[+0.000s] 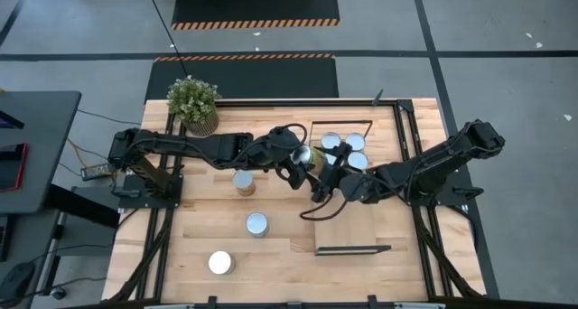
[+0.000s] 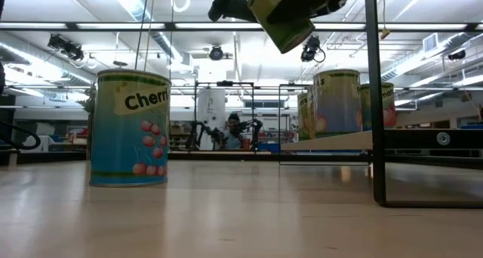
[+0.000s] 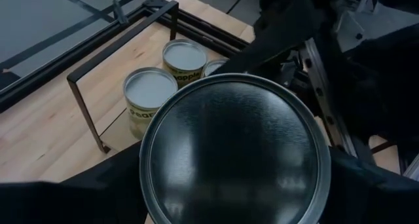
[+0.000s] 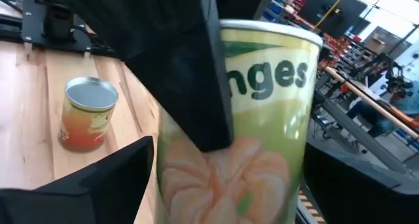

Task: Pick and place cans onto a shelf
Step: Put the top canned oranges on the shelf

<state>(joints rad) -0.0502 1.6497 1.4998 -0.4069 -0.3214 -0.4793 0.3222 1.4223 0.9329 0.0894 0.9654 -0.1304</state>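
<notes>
One can [image 2: 285, 18] aloft, tilted (lid toward left wrist), between both jaws

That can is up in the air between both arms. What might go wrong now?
1. The can hangs tilted in the left gripper; it might slip and fall.
2. The open right gripper is right beside it; the arms could bump.
3. Four cans crowd the shelf; one could get knocked.

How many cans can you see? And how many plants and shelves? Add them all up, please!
cans: 8
potted plant: 1
shelf: 1
Total: 10 things in view
</notes>
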